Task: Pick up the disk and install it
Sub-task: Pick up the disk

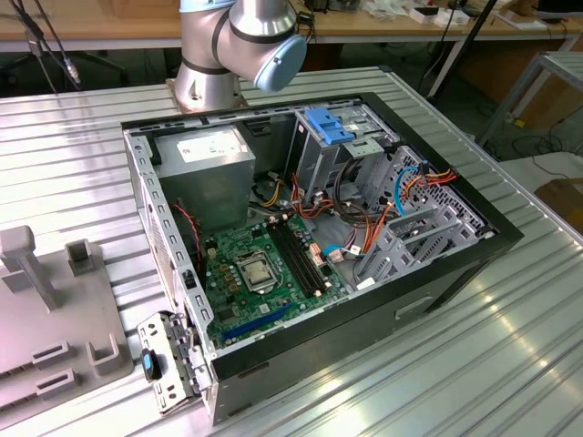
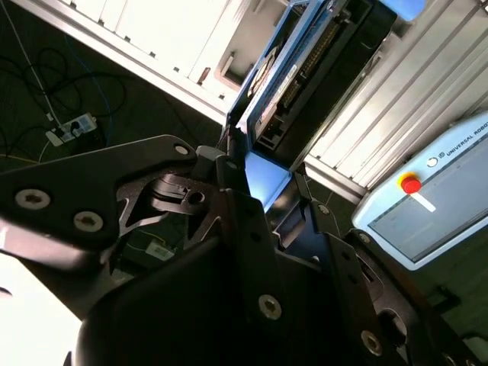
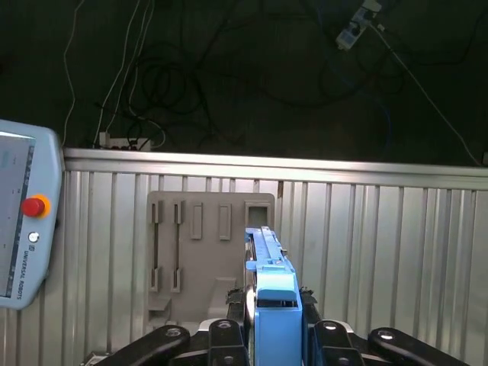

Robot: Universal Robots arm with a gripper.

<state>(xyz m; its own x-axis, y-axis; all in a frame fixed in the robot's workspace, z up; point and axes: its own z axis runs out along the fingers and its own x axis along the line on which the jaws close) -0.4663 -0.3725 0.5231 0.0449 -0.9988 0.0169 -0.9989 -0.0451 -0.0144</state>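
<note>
- Gripper [image 3: 273, 337]: black, two-fingered, closed on the disk, with one finger pressed to each flat side; seen in both wrist views.
- Disk [image 3: 272, 293]: dark drive in a bright blue carrier. It is held edge-on, its narrow blue rail facing the camera in the first wrist view. In the second wrist view [image 2: 290, 76] its long edge runs away from the fingers, free of any other surface.
- Fixture plate [image 3: 200, 252]: grey, with several narrow slots and one square pocket. It lies flat on the table and is seen directly behind the held disk. In the exterior view [image 1: 55, 319] it sits at the left, apart from the case.
- Table [image 1: 455, 382]: ribbed metal. Bare ribs flank the plate on both sides, and the far edge drops off to a dark floor with cables [image 3: 175, 84].
- Computer case [image 1: 437, 273]: black, lying on its side with the open face up and rim walls all round.
- Motherboard [image 1: 264, 273]: green, on the case floor, toward the exterior view's left.
- Drive cage [image 1: 319, 168]: metal, at the far side of the case, topped by a light-blue latch plate [image 1: 328, 126]; wire bundles lie just beside it.
- Power supply [image 1: 209, 159]: grey box in the far left corner.
- Arm base [image 1: 241, 45]: stands beyond the case's far wall.
- Teach pendant [image 3: 19, 229]: rests at the table's edge, well apart from the plate.
</note>
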